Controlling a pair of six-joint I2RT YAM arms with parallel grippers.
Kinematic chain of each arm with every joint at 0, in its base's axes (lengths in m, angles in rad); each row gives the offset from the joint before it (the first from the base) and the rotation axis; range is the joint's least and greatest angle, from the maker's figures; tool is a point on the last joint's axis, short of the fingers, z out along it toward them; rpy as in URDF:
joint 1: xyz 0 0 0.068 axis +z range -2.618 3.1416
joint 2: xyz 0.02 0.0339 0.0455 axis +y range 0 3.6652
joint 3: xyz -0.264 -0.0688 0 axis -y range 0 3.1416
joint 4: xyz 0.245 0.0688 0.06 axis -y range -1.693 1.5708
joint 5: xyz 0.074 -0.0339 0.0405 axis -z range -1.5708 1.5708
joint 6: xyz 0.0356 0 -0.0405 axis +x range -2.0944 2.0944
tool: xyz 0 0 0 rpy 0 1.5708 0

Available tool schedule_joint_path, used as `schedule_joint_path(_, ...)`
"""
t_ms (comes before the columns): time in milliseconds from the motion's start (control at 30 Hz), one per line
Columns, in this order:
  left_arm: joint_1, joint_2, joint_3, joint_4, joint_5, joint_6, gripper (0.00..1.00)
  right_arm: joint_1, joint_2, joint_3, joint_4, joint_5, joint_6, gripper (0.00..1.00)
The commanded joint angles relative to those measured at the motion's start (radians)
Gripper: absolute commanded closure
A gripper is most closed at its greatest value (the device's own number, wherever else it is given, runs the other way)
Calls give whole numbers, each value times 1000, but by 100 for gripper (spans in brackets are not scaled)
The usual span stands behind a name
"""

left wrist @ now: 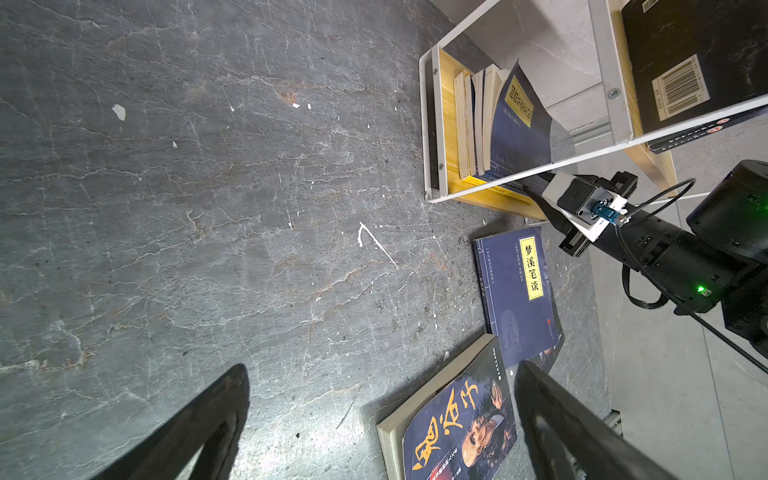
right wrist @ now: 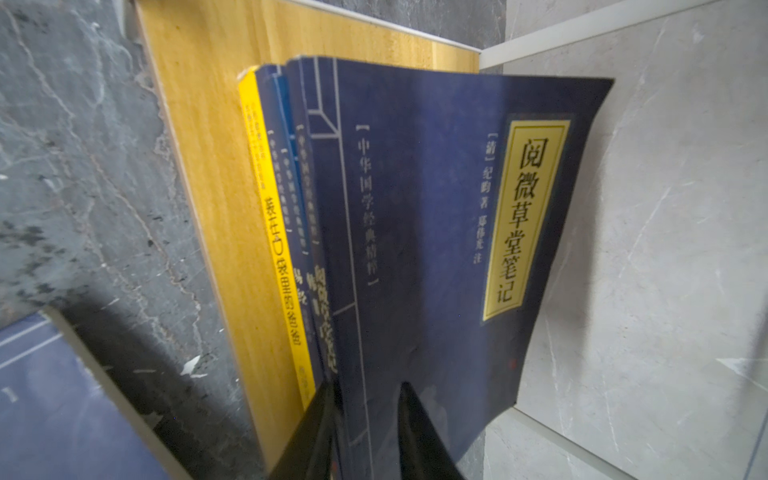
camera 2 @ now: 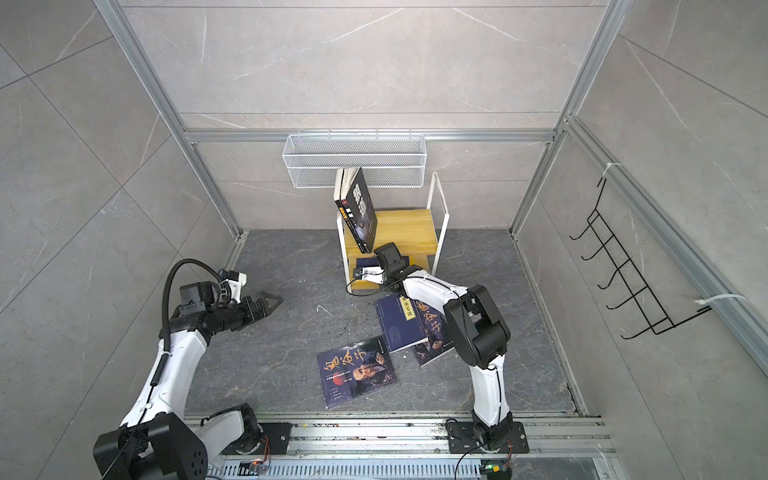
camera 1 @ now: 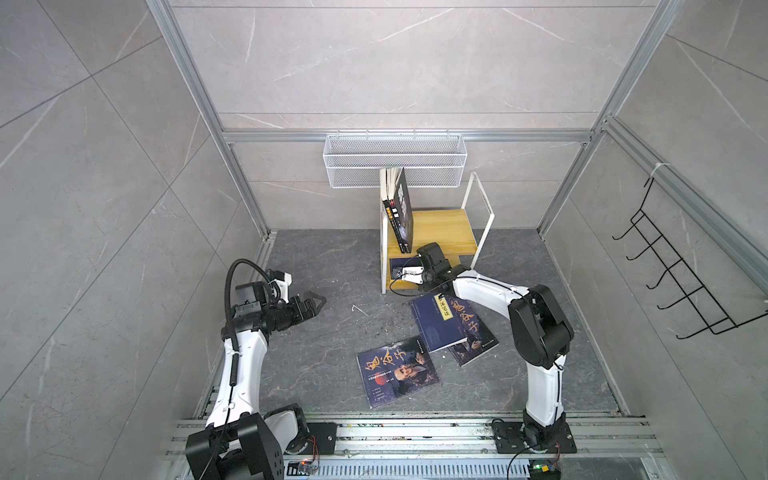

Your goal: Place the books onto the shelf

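- Two arms, based on the front rail.
- Three books flat on the floor (camera 1: 332, 266): portrait book (camera 1: 397, 376) nearest, lying alone; label book (camera 1: 434, 330) farther right, overlapping a second portrait book (camera 1: 473, 340) beneath it, the lower one partly hidden by the right arm.
- One left gripper (camera 1: 320, 300), jaws wide apart, nothing between them, hovering over the floor left of the shelf (camera 1: 446, 228), well apart from every book.
- Open room: bare floor between left gripper and shelf.
- One right gripper (right wrist: 366, 384) at the lower tier; fingers (right wrist: 419, 432) either side of the bottom spine corner of the navy book (right wrist: 436, 228), gap narrow; clamped or merely straddling, cannot tell.
- One shelf, two tiers, at the floor's far edge.
- Lower tier: four books standing at the left end, one with a yellow spine (right wrist: 270, 249), three navy; navy book outermost, leaning away from the rest, cover bowed.
- Upper tier: black book (camera 1: 402, 208) tilted against the left frame end; another behind it possible, count unsure. Remaining board bare up to the right frame loop.
- One basket (camera 1: 395, 160), white mesh, on the back wall just above the shelf.
- One hook rack (camera 1: 685, 274), black wire, on the right wall, well apart from everything else.
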Motion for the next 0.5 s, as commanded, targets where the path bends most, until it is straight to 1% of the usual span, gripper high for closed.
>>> schedule_joint_path(0,8,-6,16,6,33,1,0,7,3,19,20,16,-17,71)
schedule_joint_path(167,9,-9,13,10,33,2,0,7,-7,18,13,22,-18,71)
schedule_joint_path(300,10,-3,13,12,51,0,1,10,-48,-7,4,12,-14,68)
schedule_joint_path(333,6,0,13,14,57,1,2,19,-70,-17,-8,12,3,66)
schedule_joint_path(400,0,10,14,13,79,7,8,33,-130,-54,-35,-6,40,62)
schedule_joint_path(467,-20,24,18,7,97,23,11,53,-208,-115,-63,-27,86,59)
